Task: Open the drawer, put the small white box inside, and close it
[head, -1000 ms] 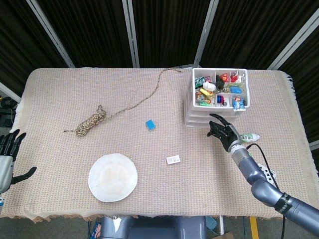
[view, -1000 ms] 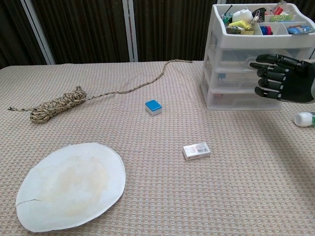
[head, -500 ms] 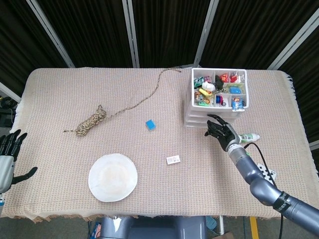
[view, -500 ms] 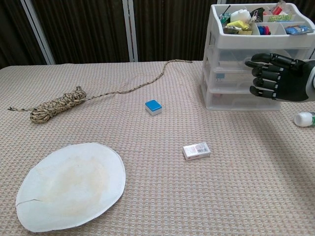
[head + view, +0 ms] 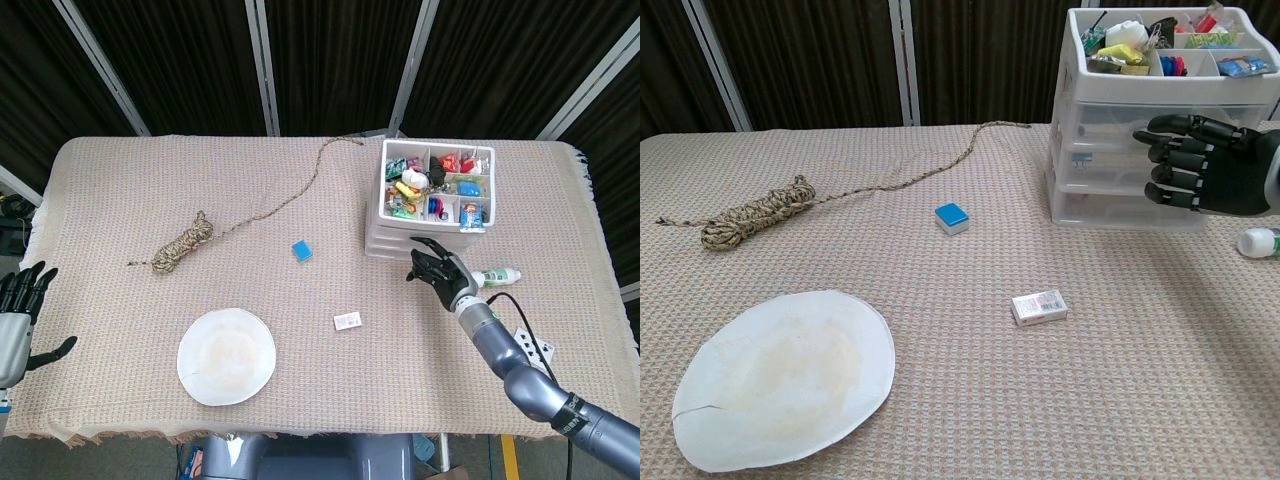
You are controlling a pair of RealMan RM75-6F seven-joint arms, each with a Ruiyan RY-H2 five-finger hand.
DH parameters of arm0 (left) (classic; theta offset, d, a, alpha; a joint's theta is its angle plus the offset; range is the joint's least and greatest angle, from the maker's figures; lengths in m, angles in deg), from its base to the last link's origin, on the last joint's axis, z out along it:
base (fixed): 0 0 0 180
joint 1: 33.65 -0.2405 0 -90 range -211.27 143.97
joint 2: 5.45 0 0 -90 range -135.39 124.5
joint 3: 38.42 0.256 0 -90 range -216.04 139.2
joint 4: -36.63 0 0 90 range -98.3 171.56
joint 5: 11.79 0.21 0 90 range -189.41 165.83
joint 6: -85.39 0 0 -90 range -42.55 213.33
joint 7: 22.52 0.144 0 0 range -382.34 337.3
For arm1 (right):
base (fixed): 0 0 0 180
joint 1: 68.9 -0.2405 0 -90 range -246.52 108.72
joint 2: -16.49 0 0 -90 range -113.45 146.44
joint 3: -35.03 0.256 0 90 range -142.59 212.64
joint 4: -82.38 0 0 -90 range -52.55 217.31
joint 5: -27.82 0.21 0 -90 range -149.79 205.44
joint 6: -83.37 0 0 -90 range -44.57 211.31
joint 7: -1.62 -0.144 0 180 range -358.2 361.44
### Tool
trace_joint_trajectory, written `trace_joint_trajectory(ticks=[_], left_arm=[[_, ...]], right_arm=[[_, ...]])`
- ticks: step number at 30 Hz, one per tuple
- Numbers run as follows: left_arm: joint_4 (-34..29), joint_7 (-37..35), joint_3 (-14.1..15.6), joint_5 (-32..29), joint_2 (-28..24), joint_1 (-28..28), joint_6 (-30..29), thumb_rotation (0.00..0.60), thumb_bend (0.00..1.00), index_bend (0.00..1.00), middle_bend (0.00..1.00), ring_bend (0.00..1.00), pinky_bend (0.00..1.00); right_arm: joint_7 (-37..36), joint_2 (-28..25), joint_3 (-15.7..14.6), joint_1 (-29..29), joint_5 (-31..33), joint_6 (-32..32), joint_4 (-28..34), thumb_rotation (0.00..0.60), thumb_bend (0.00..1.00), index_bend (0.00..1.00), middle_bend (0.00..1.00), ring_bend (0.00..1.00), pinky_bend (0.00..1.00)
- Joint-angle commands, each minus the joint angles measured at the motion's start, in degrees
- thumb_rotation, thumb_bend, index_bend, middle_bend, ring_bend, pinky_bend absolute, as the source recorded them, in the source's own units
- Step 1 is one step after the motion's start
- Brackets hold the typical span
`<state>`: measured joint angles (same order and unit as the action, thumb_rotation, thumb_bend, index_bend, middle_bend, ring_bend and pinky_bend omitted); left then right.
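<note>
Drawers stacked in a white plastic drawer unit (image 5: pixel 1110 160) stand at the far right of the worktop (image 5: pixel 120 190), all of them pushed in; the unit's open top tray (image 5: pixel 437 184) is split into compartments crammed with small colourful bits, too small to name singly. Contents of the drawers themselves cannot be made out through the cloudy fronts.

Right robot hand (image 5: pixel 1200 175) has its thumb and forefinger at the unit's top drawer front, fingers (image 5: pixel 1170 150) apart and slightly curled, gripping that drawer's knob. Left robot hand (image 5: pixel 18 310) sits at the left edge of the head view, off the worktop, fingers spread and empty.

Small white box (image 5: pixel 1039 306) lies flat on the woven cloth, well apart from the right robot hand, nearer the robot and to the hand's left. To the left of box and unit, further back, is a blue-topped block (image 5: pixel 952 217). A white paper plate (image 5: pixel 780 375) lies near the front left, a coiled rope (image 5: pixel 750 215) behind it with its loose end trailing toward the unit. A small white bottle (image 5: pixel 1260 241) lies on its side just beside the right robot hand
</note>
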<state>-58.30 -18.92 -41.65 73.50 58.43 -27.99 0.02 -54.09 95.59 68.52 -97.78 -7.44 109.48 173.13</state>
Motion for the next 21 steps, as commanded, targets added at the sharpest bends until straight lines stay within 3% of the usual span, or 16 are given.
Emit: trace_joint_trajectory(ticks=[1, 15, 21], left_arm=[[0.02, 0.07, 0.02, -0.01, 0.04, 0.01, 0.04, 0.600, 0.21, 0.06, 0.00, 0.00, 0.00], [-0.04, 0.09, 0.11, 0.23, 0.11, 0.07, -0.02, 0.600, 0.21, 0.06, 0.00, 0.00, 0.00], [-0.04, 0.00, 0.16, 0.32, 0.06, 0.04, -0.10, 0.600, 0.21, 0.06, 0.00, 0.00, 0.00]], right_arm=[[-0.18, -0.10, 0.28, 0.96, -0.85, -0.35, 1.15, 0.600, 0.30, 0.35, 0.72, 0.70, 0.59], [0.88, 0.60, -0.32, 5.30, -7.30, 0.12, 6.35, 0.600, 0.30, 0.35, 0.72, 0.70, 0.59], [0.93, 0.87, -0.90, 5.88, -7.19, 0.47, 6.12, 0.600, 0.30, 0.34, 0.71, 0.70, 0.59]])
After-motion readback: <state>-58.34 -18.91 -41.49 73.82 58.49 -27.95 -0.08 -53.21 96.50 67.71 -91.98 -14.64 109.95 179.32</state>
